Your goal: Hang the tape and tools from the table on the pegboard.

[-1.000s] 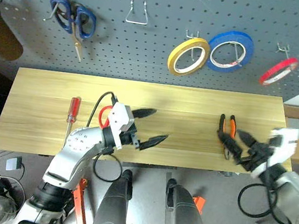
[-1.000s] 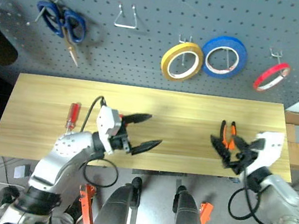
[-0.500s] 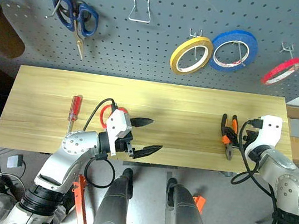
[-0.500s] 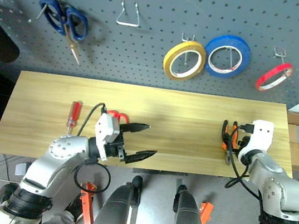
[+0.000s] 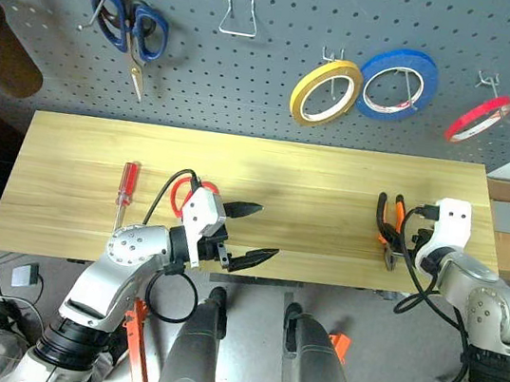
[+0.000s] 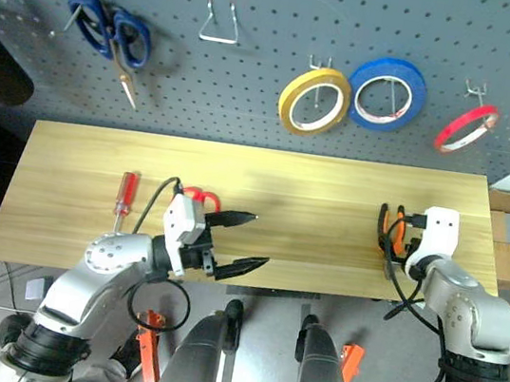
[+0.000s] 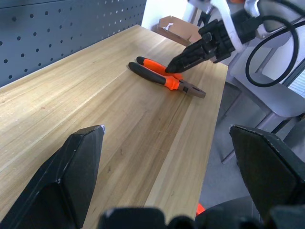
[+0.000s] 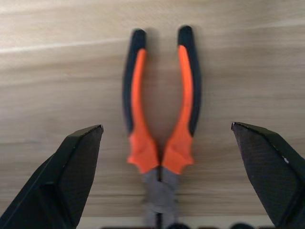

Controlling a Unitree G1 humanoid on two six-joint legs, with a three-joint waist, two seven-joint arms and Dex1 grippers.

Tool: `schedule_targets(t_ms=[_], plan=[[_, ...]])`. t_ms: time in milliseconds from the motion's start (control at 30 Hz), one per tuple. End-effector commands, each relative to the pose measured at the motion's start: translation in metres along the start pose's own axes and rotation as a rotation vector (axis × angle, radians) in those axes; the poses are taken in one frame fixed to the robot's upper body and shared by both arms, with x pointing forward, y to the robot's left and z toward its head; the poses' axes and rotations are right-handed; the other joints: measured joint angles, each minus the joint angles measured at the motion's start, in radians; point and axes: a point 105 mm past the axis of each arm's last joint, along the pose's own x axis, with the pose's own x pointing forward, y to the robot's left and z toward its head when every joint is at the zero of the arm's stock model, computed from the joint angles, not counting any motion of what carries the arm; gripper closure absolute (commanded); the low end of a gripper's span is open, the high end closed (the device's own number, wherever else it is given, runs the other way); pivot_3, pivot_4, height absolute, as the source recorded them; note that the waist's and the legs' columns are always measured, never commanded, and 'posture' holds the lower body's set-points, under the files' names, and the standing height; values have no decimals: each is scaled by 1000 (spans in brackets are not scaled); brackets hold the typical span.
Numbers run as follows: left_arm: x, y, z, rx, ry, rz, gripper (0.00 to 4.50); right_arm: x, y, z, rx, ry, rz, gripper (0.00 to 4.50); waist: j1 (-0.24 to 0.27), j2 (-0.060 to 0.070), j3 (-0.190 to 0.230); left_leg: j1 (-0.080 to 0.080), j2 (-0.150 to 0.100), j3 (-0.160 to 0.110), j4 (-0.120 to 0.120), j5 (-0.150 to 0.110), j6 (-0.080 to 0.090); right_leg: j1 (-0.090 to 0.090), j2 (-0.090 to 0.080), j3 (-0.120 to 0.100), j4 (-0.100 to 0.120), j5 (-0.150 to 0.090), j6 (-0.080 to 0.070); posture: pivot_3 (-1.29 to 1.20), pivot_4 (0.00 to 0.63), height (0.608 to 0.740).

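The left gripper (image 5: 250, 234) hovers spread and empty above the table's (image 5: 313, 185) front edge, left of centre, with the red-handled screwdriver (image 5: 124, 190) and red-handled scissors (image 5: 180, 195) lying in the left half of the table. The right gripper (image 8: 164, 181), spread wide, straddles the pliers (image 8: 162, 129) near the front-right corner. The red tape (image 5: 478, 119) hangs on the pegboard (image 5: 272, 78).

pliers (image 8: 161, 129): orange-and-black handles, grey jaws. tabletop (image 5: 315, 176): light yellowish wood with fine grain. pegboard (image 5: 272, 78): dark grey, dotted with holes. tape (image 5: 478, 120): red; neighbouring rolls were yellow (image 5: 325, 93) and blue (image 5: 395, 84). screwdriver (image 5: 125, 187): red handle. hung scissors (image 5: 130, 33): blue handles.
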Motion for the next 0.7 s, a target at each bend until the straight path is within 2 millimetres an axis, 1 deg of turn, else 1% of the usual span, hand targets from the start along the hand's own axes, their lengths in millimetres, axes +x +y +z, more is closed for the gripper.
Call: schedule_targets(t_ms=[33, 133, 333, 633, 700], plan=[[2, -7, 8, 17, -28, -15, 0, 3, -1, 8, -23, -25, 9, 9, 0, 0, 0, 0, 0, 0, 0, 0, 0, 0, 0, 0, 0, 0, 0, 58, 475, 740], [1, -7, 8, 15, -27, -10, 0, 7, 2, 8, -20, -22, 25, 9, 0, 0, 0, 0, 0, 0, 0, 0, 0, 0, 0, 0, 0, 0, 0, 64, 477, 740], [0, -6, 8, 13, -23, 0, 0, 12, 8, -2, -30, 20, 40, 9, 1, 0, 0, 0, 0, 0, 0, 0, 0, 0, 0, 0, 0, 0, 0, 64, 477, 740], [0, -5, 8, 11, -22, 4, 0, 20, 5, -15, -22, 77, 19, 9, 1, 0, 0, 0, 0, 0, 0, 0, 0, 0, 0, 0, 1, 0, 0, 66, 481, 740], [-1, -4, 8, 12, -21, 8, 0, 20, 5, -14, -21, 71, 14, 366, 1, 0, 0, 0, 0, 0, 0, 0, 0, 0, 0, 0, 1, 0, 0, 66, 481, 740]])
